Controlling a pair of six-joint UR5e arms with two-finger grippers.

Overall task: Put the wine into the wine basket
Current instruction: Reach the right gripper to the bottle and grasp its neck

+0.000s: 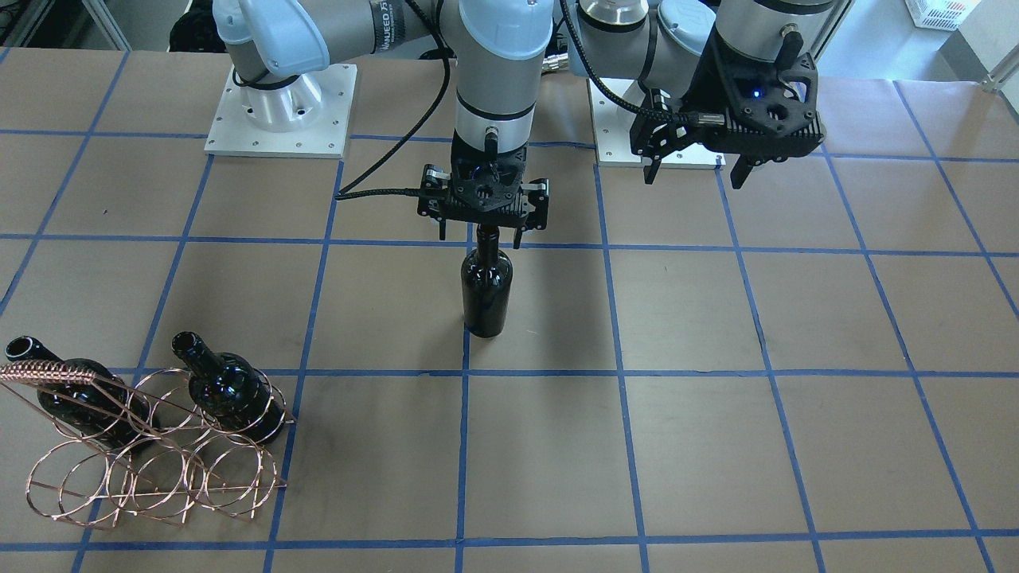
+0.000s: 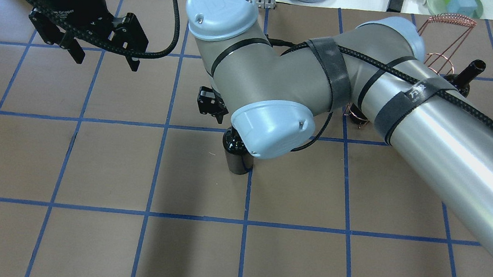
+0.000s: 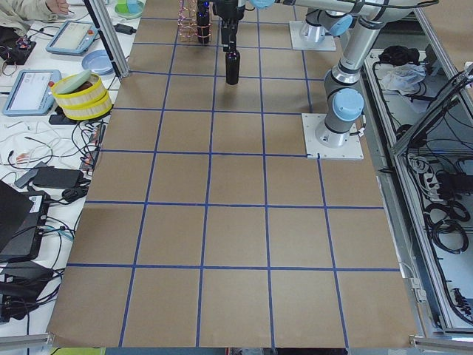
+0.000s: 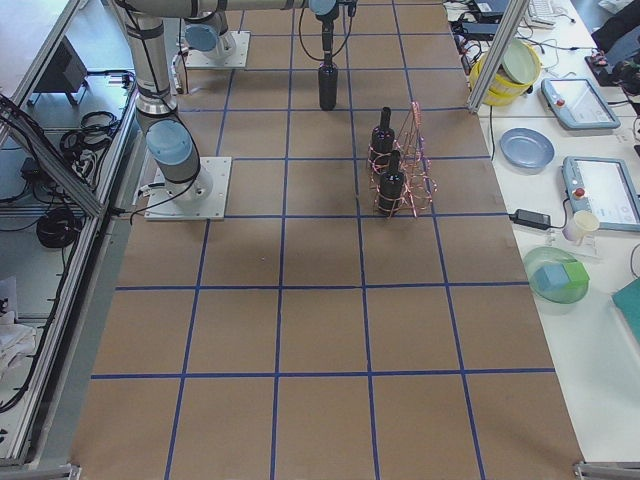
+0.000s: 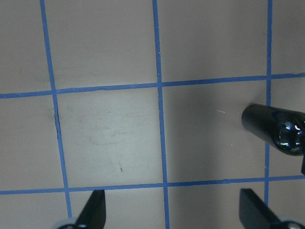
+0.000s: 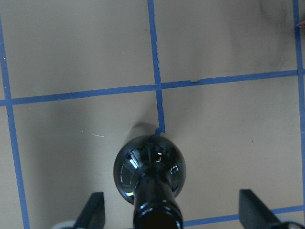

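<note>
Wine basket (image 1: 159, 469) stands well left of the wine (image 1: 486, 290), two bottles (image 1: 231, 390) racked and open table (image 1: 382, 446) between. Right gripper (image 1: 480, 240) spread wide, straddling the neck without contact. Left gripper (image 1: 694, 179) wide, empty.

table (image 4: 320, 320): blue-taped grid | blue plate (image 4: 526, 148) | yellow bowls (image 3: 80, 92) | green bowl (image 4: 538, 272) | paper cup (image 4: 579, 226)

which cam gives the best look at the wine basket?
Exterior front-facing: the wine basket is near and unblocked, rings and both held bottles clear. Exterior right shows it whole but small; exterior left, tiny and far; overhead, mostly hidden behind the right arm. Wrist views show no rings.
</note>
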